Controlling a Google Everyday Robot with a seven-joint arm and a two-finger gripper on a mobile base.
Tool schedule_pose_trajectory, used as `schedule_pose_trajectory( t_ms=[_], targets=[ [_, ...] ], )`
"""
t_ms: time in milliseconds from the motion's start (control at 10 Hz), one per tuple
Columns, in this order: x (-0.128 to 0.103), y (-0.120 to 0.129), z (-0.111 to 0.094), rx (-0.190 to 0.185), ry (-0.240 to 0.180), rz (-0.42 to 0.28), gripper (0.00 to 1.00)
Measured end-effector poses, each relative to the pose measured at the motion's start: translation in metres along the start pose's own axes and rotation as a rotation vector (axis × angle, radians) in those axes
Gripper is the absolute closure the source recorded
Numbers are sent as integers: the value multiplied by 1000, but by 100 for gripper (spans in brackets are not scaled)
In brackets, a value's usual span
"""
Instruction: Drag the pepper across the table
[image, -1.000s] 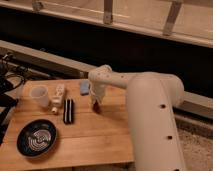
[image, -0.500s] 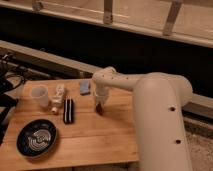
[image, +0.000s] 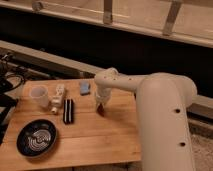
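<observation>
At the right-centre of the light-brown wooden plank table (image: 90, 145), the robot's two-finger gripper (image: 101, 106) points straight down over the small, slim, glossy dark-red pepper (image: 101, 110), whose tip shows just below the fingers; whether the jaws are clenched on it or merely pressing it cannot be told from this view. The pepper lies on the boards between the small blue-grey block (image: 85, 88) behind it and open wood in front, well apart from the black striped rectangular object (image: 68, 110) to its left. Farther left stand a translucent white cup (image: 39, 94) and a small white bottle-like item (image: 58, 96), with a round dark patterned bowl (image: 36, 137) near the front corner. The white arm (image: 150, 95) reaches in from the right. Doing this step well likely means keeping light, steady downward contact so the pepper slides rather than rolls free, moving slowly along the grain, and steering toward the open boards, away from the block and the black object.
</observation>
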Motion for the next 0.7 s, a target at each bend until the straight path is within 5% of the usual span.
schedule_pose_trajectory(
  t_ms=[700],
  targets=[
    [6, -11, -3, -2, -16, 22, 82]
  ],
)
